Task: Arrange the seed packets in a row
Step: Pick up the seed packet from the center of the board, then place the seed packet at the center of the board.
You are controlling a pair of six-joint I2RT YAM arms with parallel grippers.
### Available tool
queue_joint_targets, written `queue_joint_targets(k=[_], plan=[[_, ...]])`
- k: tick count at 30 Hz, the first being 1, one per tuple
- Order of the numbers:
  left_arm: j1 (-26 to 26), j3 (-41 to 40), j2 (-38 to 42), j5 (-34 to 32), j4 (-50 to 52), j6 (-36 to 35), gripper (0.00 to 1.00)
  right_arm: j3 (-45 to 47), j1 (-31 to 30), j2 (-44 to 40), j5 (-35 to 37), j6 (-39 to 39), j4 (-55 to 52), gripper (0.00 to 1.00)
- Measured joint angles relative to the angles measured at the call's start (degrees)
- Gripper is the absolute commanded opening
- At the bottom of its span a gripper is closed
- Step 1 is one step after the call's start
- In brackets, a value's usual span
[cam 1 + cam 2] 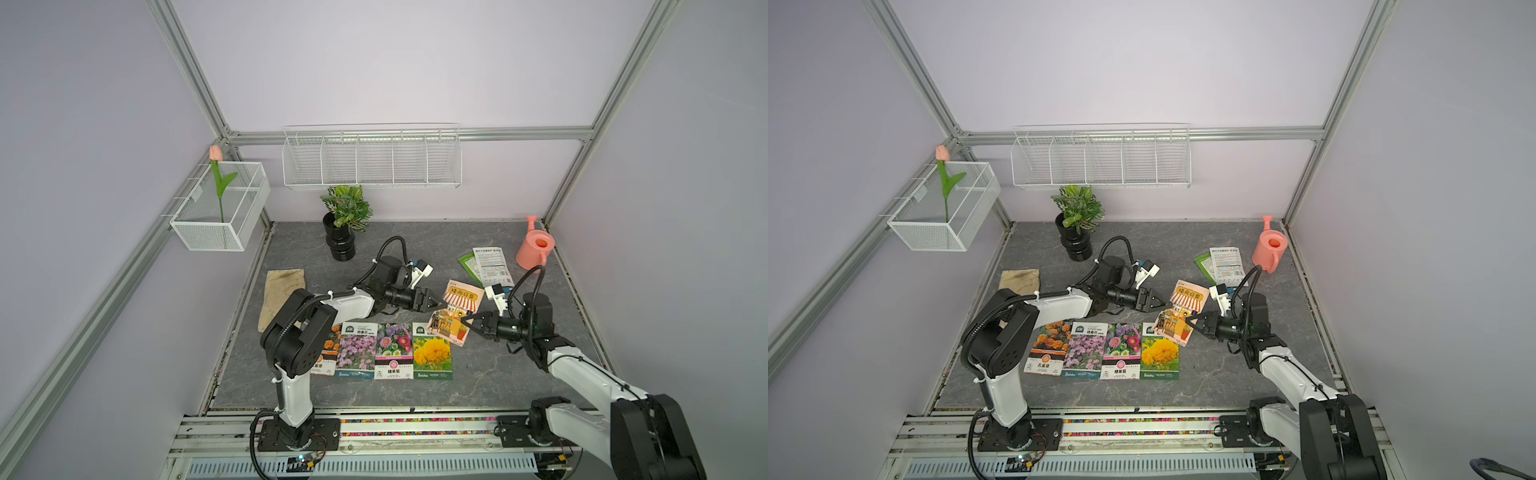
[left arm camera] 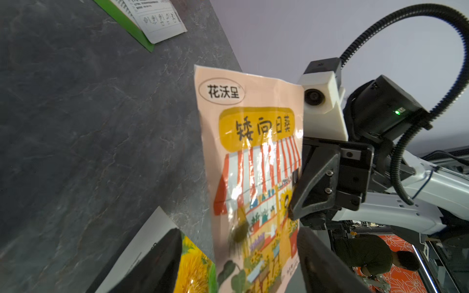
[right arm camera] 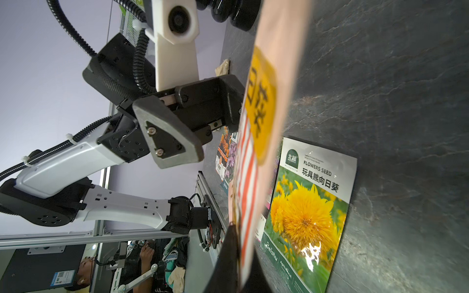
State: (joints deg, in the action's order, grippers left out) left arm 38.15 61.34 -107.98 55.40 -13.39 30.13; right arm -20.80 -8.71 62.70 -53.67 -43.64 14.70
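Shop-drawing packet (image 1: 461, 299) looks thin, floppy, slick. Right pincer (image 1: 468, 320) clenched on its edge; left pincer (image 1: 439, 305) agape, straddling the opposite edge. Pinch edges only.

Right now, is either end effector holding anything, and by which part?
The right end effector pinches the flat peach seed packet with the orange shop drawing by one long edge. The left end effector, open at the opposite edge, grips nothing.
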Motion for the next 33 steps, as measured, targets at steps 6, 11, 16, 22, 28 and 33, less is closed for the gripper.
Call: queue_joint_targets(k=[6,11,16,22,28,33], plan=[[-0.02,0.15,-2.45,1.62,-5.29,3.96,0.59,0.0,0.0,-0.31,0.0,0.26,-0.37,0.07],[0.5,0.17,-4.2,4.74,-13.25,8.76,0.0,0.0,0.0,1.25,0.04,0.42,-0.33,0.07],[0.81,0.15,-6.54,6.54,-20.24,13.75,0.0,0.0,0.13,2.14,0.9,0.39,-0.31,0.1],[1.29,-0.59,-7.19,5.51,-25.11,17.73,0.0,-0.2,0.68,1.64,2.71,1.01,-1.62,0.88],[5.68,-3.65,-6.03,-9.07,-23.12,22.12,0.0,-2.36,4.09,-10.91,13.77,5.97,-16.5,0.88],[15.26,-4.35,-5.92,-24.55,-21.14,30.93,0.0,-6.54,6.49,-16.55,20.33,8.96,-25.0,0.88]])
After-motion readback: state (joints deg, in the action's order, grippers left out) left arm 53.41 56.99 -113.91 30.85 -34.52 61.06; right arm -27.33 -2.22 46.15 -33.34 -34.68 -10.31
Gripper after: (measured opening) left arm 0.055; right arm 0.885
